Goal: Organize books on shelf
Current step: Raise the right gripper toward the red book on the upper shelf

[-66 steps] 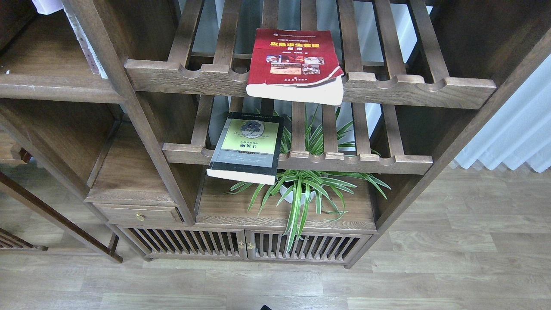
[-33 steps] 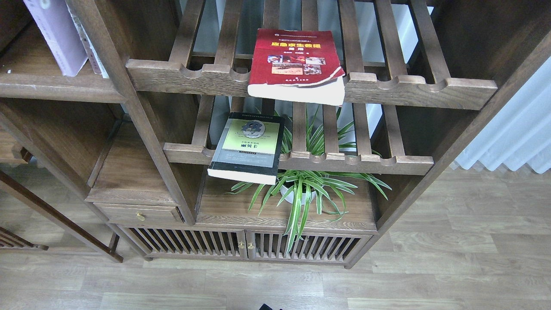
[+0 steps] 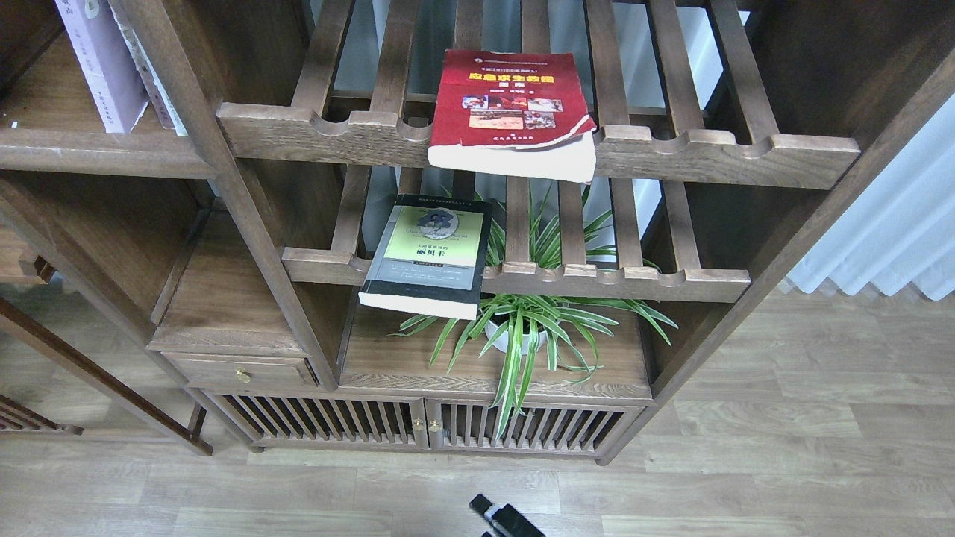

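1. The large dark-brown wooden bookcase [image 3: 254, 246] fills most of the head view, above a pale wood-plank floor [image 3: 783, 447].
2. Its solid flat dark-brown shelf board with a rounded front edge [image 3: 89, 149] sits at upper left, left of the two slatted racks with scalloped front rails [image 3: 671, 156].
3. The thick red paperback with photos and a yellow title [image 3: 511, 104] lies flat on the upper rack, its page edge overhanging the rail.
4. The black-grey paperback with a yellow-green panel [image 3: 429, 253] lies on the lower rack, jutting past its front rail.
5. A green striped-leaf plant in a white pot [image 3: 522, 328] stands below, just right of that book.
6. The pale lavender-white paperback [image 3: 101, 63] stands upright on the solid board, leaning slightly against thinner books [image 3: 153, 82].
7. A small black arm part [image 3: 503, 518] pokes in at the bottom edge; I cannot tell which arm it is or how its jaws stand.
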Robot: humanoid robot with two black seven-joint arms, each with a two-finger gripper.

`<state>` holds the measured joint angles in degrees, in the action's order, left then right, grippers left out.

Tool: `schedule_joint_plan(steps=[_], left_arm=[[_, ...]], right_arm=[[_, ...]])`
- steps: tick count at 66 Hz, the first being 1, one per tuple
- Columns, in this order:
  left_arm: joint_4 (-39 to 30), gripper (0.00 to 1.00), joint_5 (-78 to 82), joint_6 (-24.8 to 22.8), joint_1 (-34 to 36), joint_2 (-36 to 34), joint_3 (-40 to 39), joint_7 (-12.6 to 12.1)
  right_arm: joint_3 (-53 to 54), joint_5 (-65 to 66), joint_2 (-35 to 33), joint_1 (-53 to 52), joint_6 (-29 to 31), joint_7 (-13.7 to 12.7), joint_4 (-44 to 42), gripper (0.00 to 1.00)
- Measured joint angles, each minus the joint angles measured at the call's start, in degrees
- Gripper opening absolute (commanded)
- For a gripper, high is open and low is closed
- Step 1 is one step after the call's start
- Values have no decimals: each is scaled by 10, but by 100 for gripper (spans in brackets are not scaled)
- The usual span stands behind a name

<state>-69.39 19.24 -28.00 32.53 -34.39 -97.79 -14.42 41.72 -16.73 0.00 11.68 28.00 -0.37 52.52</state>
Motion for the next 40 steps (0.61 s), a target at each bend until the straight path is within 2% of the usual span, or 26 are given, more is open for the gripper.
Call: schedule_joint_plan(steps=[20,40], left_arm=[[-98,93,-47,0,-147,1,-53,-4],[-139,95,-89,0,-277,19,-72,-2]], right_arm=[[1,-2,0,-8,0,2,4,95],[20,-4,0,-10,0,3,13,97]])
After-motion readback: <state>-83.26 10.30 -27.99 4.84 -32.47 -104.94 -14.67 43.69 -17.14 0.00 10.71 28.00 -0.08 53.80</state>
